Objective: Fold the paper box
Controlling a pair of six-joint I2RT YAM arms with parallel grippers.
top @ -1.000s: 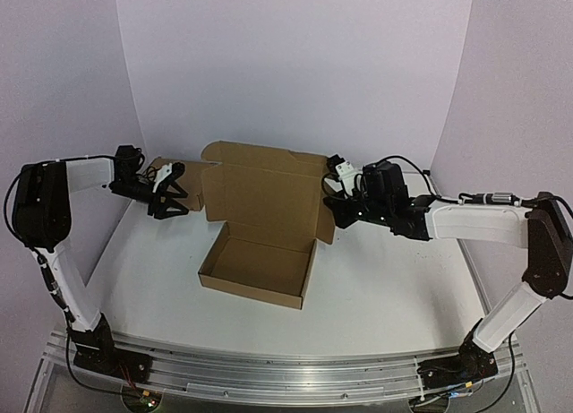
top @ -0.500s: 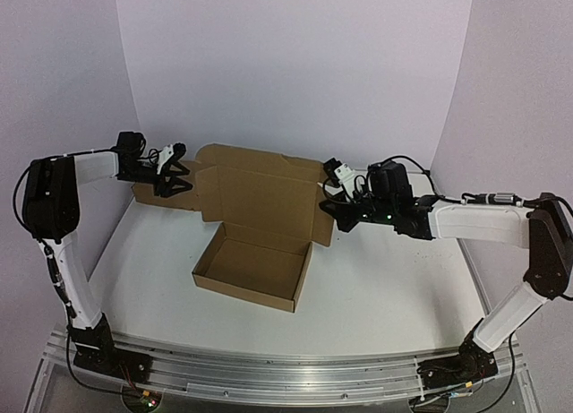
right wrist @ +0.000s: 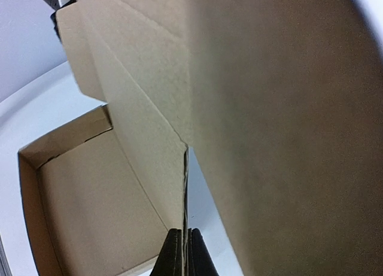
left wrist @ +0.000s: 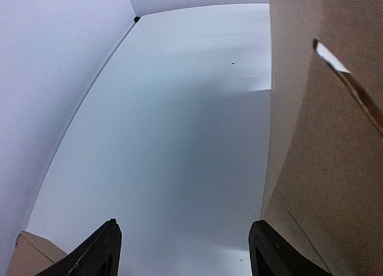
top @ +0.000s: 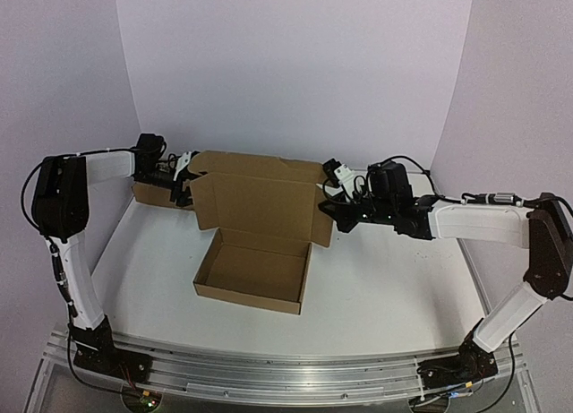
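1. brown cardboard die-cut paper box (top: 258, 218) sits mid-way across the white table (top: 394, 292), tray open, lid panel upright.
2. left gripper (top: 182, 175): jaws apart, just beside the lid's left flap, holding nothing.
3. right gripper (top: 332, 205): jaws pressed together, clamped on the edge of the lid's right flap.

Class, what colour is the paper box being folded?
The paper box is plain brown; clearest in the top external view.

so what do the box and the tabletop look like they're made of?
Paper box: brown cardboard, matte and uncoated; grainy fibre surface, crisp scored folds.
Table: smooth white top with a slight sheen; laminate or painted board, can't tell which.
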